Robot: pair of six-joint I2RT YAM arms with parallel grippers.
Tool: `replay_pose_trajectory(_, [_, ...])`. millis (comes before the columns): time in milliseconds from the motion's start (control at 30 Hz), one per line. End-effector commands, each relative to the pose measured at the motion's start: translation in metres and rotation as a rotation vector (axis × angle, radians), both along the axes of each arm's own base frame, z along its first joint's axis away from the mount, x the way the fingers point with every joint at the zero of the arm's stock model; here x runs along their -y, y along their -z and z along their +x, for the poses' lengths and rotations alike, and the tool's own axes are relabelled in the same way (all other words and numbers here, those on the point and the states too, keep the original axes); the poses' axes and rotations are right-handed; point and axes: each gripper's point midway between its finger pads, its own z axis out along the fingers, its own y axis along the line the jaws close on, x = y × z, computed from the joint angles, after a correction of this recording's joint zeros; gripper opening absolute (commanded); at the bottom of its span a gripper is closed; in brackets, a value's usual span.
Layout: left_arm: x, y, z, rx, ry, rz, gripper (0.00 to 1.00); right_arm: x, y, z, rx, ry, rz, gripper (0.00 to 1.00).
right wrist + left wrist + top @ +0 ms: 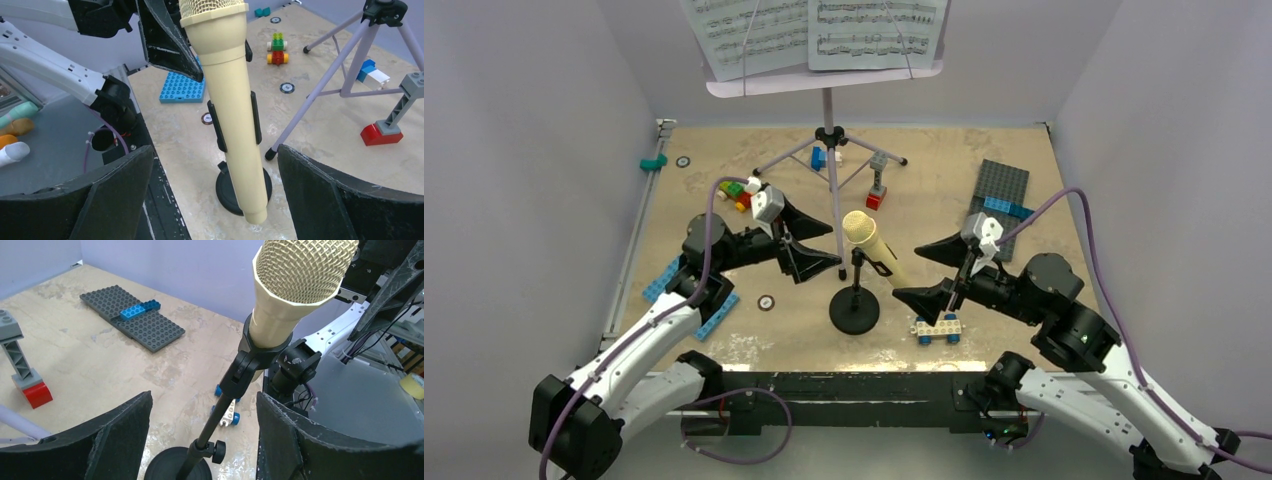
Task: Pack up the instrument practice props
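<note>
A cream-yellow toy microphone (872,248) sits tilted in the clip of a black round-base mic stand (855,312) at the table's front middle. My left gripper (822,243) is open just left of the microphone head, with the stand pole (220,420) ahead of its jaws and untouched. My right gripper (911,272) is open just right of the microphone; its jaws stand just short of the microphone body (232,110) without touching it. The lilac music stand (824,82) on its thin tripod (829,150) stands at the back, with two white sheet-music pages (744,35) on it.
A grey baseplate with a blue brick (1002,195) lies at the right. Blue baseplates (664,278) lie by the left arm. Coloured bricks (739,195), a grey tower on a red brick (877,185) and a white wheeled piece (937,330) lie around the stands.
</note>
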Motion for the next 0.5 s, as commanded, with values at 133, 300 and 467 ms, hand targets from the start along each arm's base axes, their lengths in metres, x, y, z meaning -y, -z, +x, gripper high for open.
replay_pose_trajectory(133, [0.016, -0.036, -0.009, 0.223, 0.095, -0.037, 0.81, 0.004, -0.001, -0.008, -0.026, -0.01, 0.003, 0.99])
replay_pose_trajectory(300, [0.029, -0.032, -0.015, 0.225, 0.149, -0.035, 0.81, 0.002, 0.003, -0.007, -0.034, -0.013, -0.003, 0.99])
replay_pose_trajectory(467, [0.038, -0.025, -0.013, 0.225, 0.166, -0.012, 0.81, 0.0, 0.003, -0.007, -0.036, -0.019, -0.004, 0.99])
